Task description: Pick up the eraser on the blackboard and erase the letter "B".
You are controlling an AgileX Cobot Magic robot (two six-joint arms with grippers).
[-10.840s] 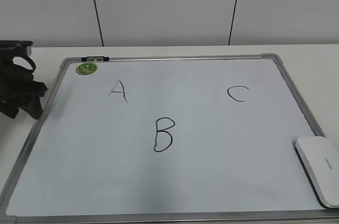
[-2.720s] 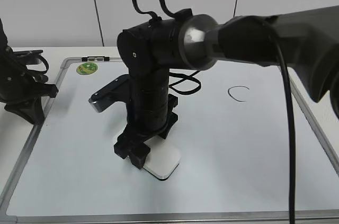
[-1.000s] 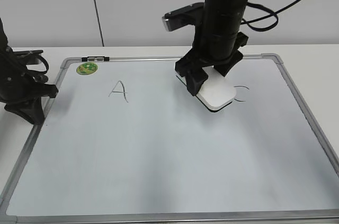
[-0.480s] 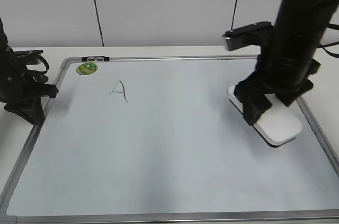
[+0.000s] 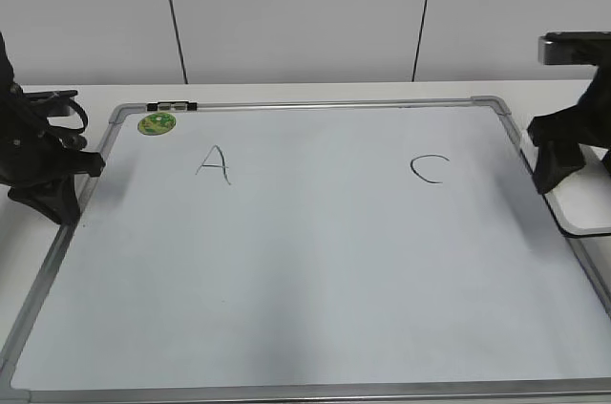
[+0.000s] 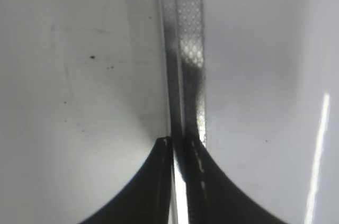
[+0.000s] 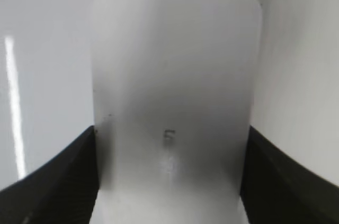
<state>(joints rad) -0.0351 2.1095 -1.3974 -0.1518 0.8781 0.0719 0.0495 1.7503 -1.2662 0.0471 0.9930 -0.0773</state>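
1. The eraser point(image 7: 172, 102) sits between the right gripper point(image 7: 169, 181) fingers, held across its long sides; it looks light, stiff and smooth, so likely slippery.
2. The gripper clasps it just outside the right frame of the blackboard point(image 5: 286, 261).
3. Left gripper point(image 6: 177, 144): closed on nothing, at the left frame.
4. The letter "B" is now gone; half a second ago the eraser was over the board.

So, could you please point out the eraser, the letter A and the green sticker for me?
eraser point(image 7: 172, 91): right wrist view, middle of its white top face.
letter A point(image 5: 214, 164): exterior view, on the crossbar of the black strokes.
green sticker point(image 5: 157, 122): exterior view, centre of the round disc.
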